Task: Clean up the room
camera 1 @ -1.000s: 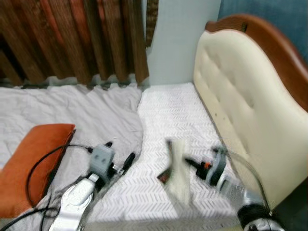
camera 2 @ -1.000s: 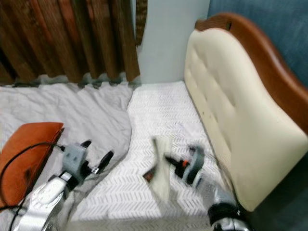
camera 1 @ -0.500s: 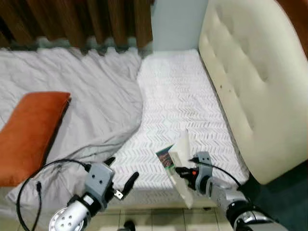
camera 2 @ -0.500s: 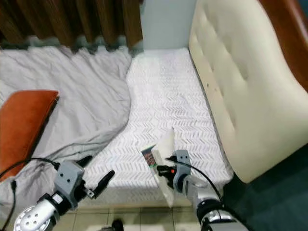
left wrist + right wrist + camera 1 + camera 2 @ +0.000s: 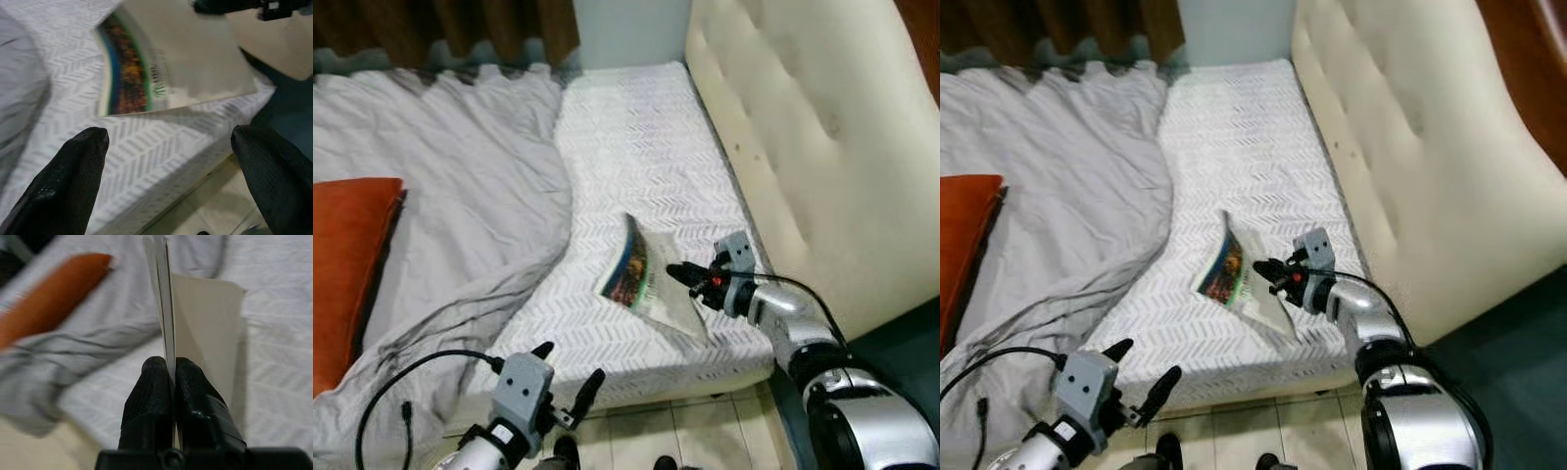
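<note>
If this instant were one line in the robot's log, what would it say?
right gripper: shut on booklet, held over mattress | left gripper: open, low by bed edge | orange cushion: on grey blanket

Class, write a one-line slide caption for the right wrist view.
Right tool pinches a thin booklet edge-on above the white bed.

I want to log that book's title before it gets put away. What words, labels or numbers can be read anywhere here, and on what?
None readable. The book, held in the right hand above the mattress, shows a colourful cover; the print on it is too blurred to read.
</note>
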`<state>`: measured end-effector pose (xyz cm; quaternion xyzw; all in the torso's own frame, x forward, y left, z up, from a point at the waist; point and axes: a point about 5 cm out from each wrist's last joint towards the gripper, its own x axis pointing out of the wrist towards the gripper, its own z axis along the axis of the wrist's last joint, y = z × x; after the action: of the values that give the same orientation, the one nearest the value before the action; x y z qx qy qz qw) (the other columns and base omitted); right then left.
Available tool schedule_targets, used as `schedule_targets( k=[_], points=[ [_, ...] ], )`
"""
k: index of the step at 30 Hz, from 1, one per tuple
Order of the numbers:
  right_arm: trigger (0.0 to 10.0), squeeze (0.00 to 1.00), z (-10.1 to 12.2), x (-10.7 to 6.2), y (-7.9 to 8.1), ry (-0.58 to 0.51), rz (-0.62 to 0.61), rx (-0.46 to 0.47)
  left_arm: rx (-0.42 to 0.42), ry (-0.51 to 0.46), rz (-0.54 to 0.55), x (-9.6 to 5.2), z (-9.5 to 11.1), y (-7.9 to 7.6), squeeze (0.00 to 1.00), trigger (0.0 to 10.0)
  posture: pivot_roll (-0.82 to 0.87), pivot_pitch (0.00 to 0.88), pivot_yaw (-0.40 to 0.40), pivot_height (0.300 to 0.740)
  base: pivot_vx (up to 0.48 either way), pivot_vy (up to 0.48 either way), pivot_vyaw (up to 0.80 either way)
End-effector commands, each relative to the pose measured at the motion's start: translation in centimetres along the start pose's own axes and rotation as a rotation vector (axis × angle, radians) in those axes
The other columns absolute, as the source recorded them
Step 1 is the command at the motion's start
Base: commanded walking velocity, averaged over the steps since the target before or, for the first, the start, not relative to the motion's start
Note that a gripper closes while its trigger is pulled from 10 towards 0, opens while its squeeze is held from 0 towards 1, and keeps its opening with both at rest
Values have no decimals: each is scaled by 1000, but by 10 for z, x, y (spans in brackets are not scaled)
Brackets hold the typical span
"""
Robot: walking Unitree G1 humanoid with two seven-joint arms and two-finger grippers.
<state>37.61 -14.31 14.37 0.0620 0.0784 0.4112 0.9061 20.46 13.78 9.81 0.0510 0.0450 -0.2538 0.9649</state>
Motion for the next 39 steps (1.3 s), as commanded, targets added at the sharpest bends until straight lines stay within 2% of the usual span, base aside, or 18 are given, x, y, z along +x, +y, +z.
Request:
schedule_targets(
  k=[1,4,5,7,11,14,16,19,20,21,22,24,26,28,29,31,33,39],
  points=[
    [0,0,6,4,7,-24,108,39,-13,20,-15,-3,-3,-7,0,10000,91,326,-62,740,0,0,0],
    [0,0,20,9,19,-48,287,117,-22,20,-20,-2,-3,-12,0,10000,93,315,-68,740,0,0,0],
    [0,0,20,9,19,-48,287,117,-22,20,-20,-2,-3,-12,0,10000,93,315,-68,740,0,0,0],
    [0,0,38,13,30,-96,404,135,-27,18,-15,-3,-3,-13,0,10000,95,309,-69,740,0,0,0],
    [0,0,77,16,62,-186,622,136,-35,21,-1,-4,-3,-11,0,10000,94,299,-69,740,0,0,0],
    [0,0,82,16,72,-175,698,134,-34,28,-1,-4,-4,-12,0,10000,91,298,-74,740,0,0,0],
    [0,0,64,21,64,-114,657,137,-32,29,-5,-5,-4,-13,0,10000,95,314,-73,740,0,0,0],
    [0,0,20,27,55,-1,544,158,-18,32,-14,-12,3,-14,0,10000,121,362,-64,740,0,0,0],
    [0,0,20,27,55,-1,544,158,-18,32,-14,-12,3,-14,0,10000,121,362,-64,740,0,0,0],
    [0,0,7,28,57,39,534,154,-15,38,-12,-16,4,-12,0,10000,133,382,-64,740,0,0,0],
    [0,0,-6,30,63,88,536,138,-4,45,-10,-25,9,-10,0,10000,183,457,-45,740,0,0,0],
    [0,0,-39,37,73,197,481,72,24,70,-6,-41,16,-6,0,10000,214,505,-19,740,0,0,0],
    [0,0,-56,42,76,241,386,23,35,76,-5,-50,23,-6,0,10000,227,532,-8,740,0,0,0],
    [0,0,-56,48,73,209,270,-12,37,76,-11,-56,29,-9,0,10000,230,552,1,740,0,0,0],
    [0,0,-56,48,73,209,270,-12,37,76,-11,-56,29,-9,0,10000,230,552,1,740,0,0,0],
    [0,0,-43,55,65,139,109,-38,28,85,-21,-58,31,-13,0,10000,217,556,-2,740,0,0,0],
    [0,0,-34,58,59,90,19,-60,14,91,-25,-60,33,-17,0,10000,205,552,-8,740,0,0,0],
    [0,0,-21,56,48,70,-73,-162,-20,104,-31,-62,32,-24,0,10000,182,544,-30,740,0,0,0]
  ],
)
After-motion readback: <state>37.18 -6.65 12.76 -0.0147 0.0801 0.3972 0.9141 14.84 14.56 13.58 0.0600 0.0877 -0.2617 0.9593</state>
